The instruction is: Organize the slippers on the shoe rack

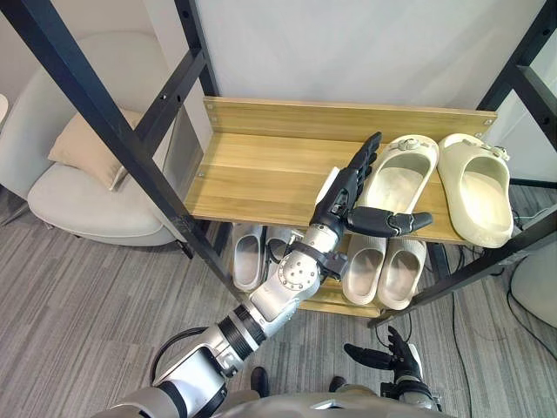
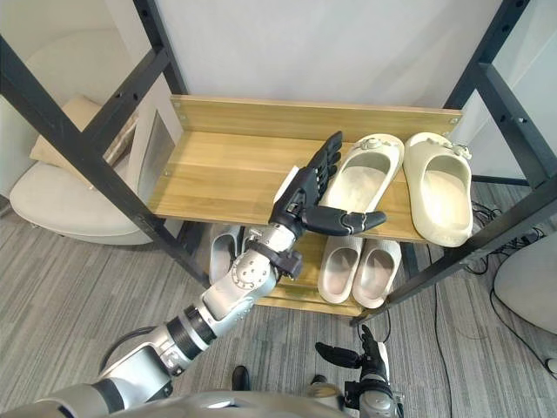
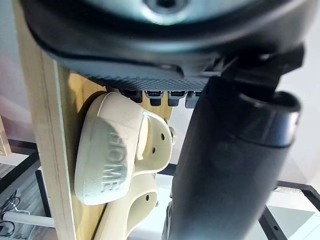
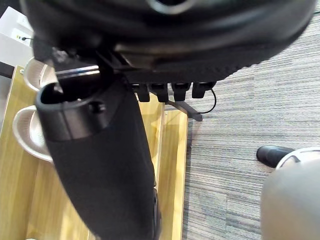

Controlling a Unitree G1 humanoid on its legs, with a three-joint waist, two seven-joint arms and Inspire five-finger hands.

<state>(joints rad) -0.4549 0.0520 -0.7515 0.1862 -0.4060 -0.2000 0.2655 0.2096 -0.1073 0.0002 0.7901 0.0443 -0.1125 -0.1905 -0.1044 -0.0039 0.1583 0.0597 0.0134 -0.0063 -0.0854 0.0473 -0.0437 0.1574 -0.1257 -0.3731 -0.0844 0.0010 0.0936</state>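
Observation:
Two cream slippers stand side by side on the right of the wooden top shelf (image 1: pixel 261 165) of the shoe rack, the left one (image 1: pixel 396 178) and the right one (image 1: pixel 477 187). My left hand (image 1: pixel 338 202) lies open along the left slipper's left side. Its fingers are straight and its thumb (image 1: pixel 392 222) reaches across the heel end. The left wrist view shows that slipper (image 3: pixel 112 160) close past the fingers. On the lower shelf sit a beige pair (image 1: pixel 383 270) and a grey pair (image 1: pixel 248 252). My right hand (image 1: pixel 396 357) hangs open low over the carpet.
Black frame bars (image 1: pixel 113 122) slant across the rack's left and right (image 1: pixel 522 61). A pale armchair with a cushion (image 1: pixel 87 174) stands to the left. The left half of the top shelf is bare wood. A white rounded object (image 1: pixel 535 283) sits on the floor at right.

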